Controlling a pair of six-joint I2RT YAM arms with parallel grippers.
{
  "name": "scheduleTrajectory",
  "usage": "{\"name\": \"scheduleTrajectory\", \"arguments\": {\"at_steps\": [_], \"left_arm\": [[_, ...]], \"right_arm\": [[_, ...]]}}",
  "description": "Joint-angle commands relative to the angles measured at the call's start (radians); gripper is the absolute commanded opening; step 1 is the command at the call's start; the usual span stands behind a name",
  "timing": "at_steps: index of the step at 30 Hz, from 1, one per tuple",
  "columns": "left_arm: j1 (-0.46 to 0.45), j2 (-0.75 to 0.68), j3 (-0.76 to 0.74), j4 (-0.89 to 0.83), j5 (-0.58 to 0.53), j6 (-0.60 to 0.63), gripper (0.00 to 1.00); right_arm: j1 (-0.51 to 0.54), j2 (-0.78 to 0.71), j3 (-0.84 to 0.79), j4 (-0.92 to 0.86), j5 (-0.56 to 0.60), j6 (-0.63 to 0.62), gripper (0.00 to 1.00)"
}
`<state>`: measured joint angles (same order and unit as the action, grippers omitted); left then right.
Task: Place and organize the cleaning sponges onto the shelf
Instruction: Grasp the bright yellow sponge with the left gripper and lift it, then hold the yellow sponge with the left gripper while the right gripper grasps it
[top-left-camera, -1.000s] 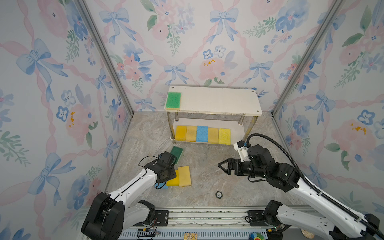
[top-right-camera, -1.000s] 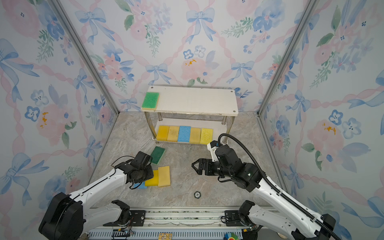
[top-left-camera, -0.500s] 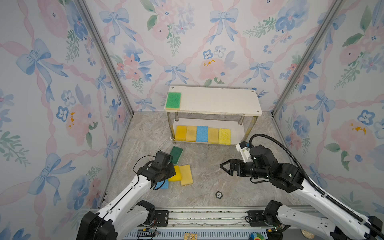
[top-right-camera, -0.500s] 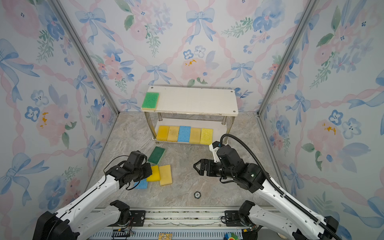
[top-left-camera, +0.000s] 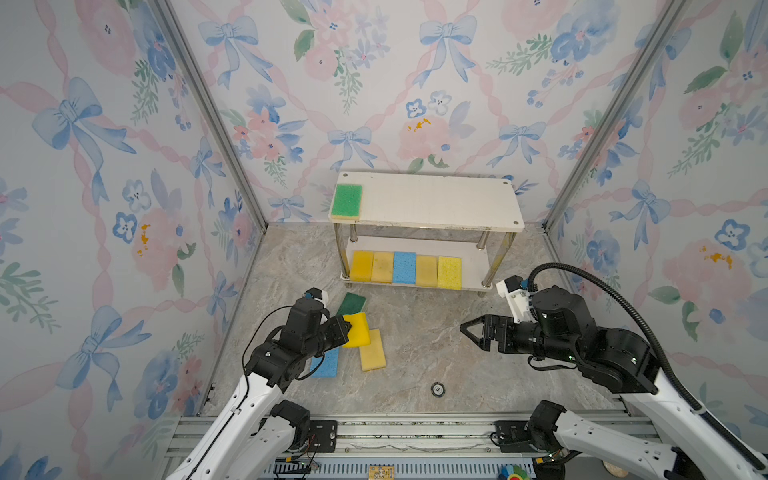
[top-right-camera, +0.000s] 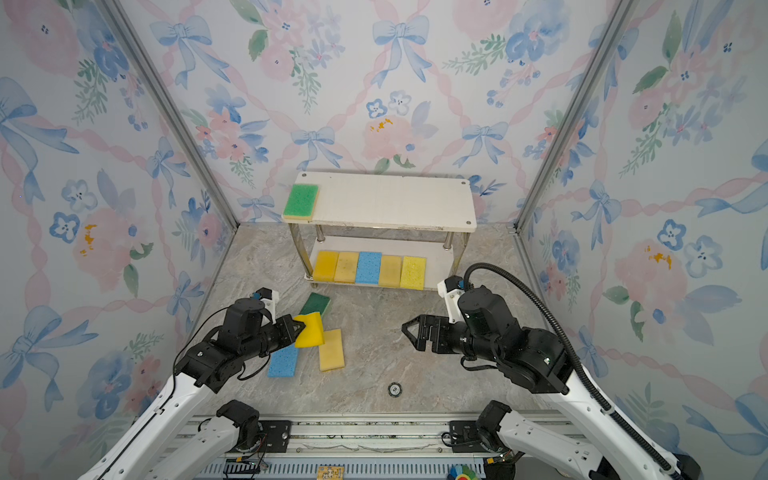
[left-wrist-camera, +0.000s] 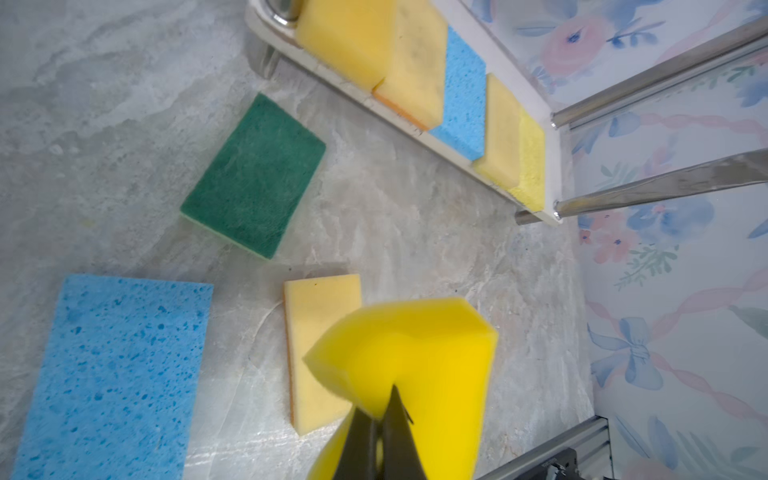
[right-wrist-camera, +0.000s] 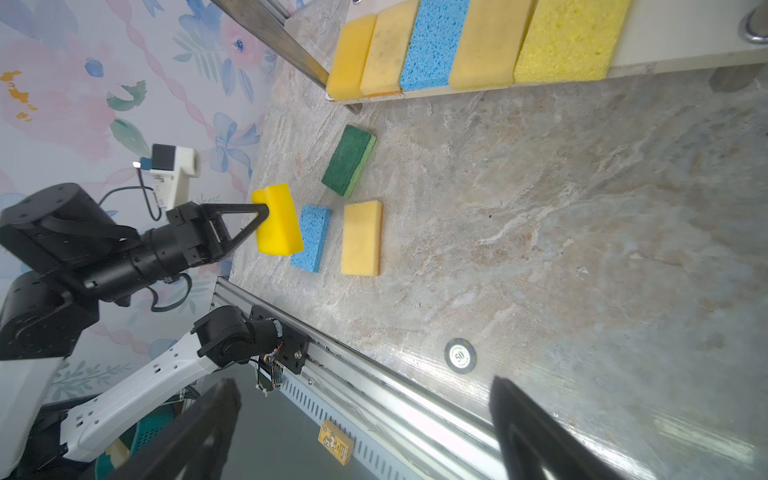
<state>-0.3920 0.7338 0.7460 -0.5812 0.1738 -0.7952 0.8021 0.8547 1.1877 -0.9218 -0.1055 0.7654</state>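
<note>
Left gripper (top-left-camera: 347, 328) is clamped on one long edge of a bright yellow rectangular foam sponge (top-left-camera: 358, 330), which in both top views it holds clear of the grey marble-look table (top-left-camera: 415, 365) near the left edge. Right gripper (top-left-camera: 467, 332) hangs over the table's right half, its jaws wide apart and empty. A small two-tier white shelf on chrome legs (top-left-camera: 436, 203) stands at the table's back edge. Its lower board carries a full row of five sponges (top-left-camera: 405, 268) side by side. Its top board has only a green-faced scourer sponge (top-left-camera: 347, 200) at the left end and is otherwise bare.

From the left wrist, the jaws pinch the yellow sponge (left-wrist-camera: 415, 353) hard enough to bend it. Beyond it three lie flat on the table: a dark green scourer (left-wrist-camera: 253, 174), a light blue porous sponge (left-wrist-camera: 112, 374) and a pale tan sponge (left-wrist-camera: 320, 332) partly hidden by the held one.

From the right wrist, those three lie near one another but apart. A small round black-and-white disc (right-wrist-camera: 459, 356) sits by the front edge.

Six sponges are shelved, so the task looks a little over half done. The held sponge and the three on the table remain, and the top board's free stretch seems the place for them.
</note>
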Motion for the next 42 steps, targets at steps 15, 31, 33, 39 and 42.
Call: {"name": "scheduleTrajectory", "arguments": {"at_steps": [15, 31, 33, 39, 42], "left_arm": [[0.002, 0.272, 0.449, 0.132, 0.212, 0.036, 0.0], [-0.071, 0.311, 0.464, 0.225, 0.165, -0.098, 0.0], [-0.073, 0.311, 0.469, 0.224, 0.167, -0.102, 0.0], [-0.075, 0.297, 0.479, 0.224, 0.164, -0.101, 0.0], [-0.075, 0.292, 0.48, 0.223, 0.157, -0.104, 0.0]], "right_arm": [[-0.084, 0.338, 0.316, 0.335, -0.373, -0.255, 0.96], [0.009, 0.565, 0.477, 0.335, -0.307, -0.25, 0.62], [0.017, 0.582, 0.489, 0.321, -0.295, -0.253, 0.62], [0.028, 0.591, 0.492, 0.278, -0.225, -0.25, 0.57], [0.029, 0.583, 0.489, 0.263, -0.19, -0.251, 0.53]]}}
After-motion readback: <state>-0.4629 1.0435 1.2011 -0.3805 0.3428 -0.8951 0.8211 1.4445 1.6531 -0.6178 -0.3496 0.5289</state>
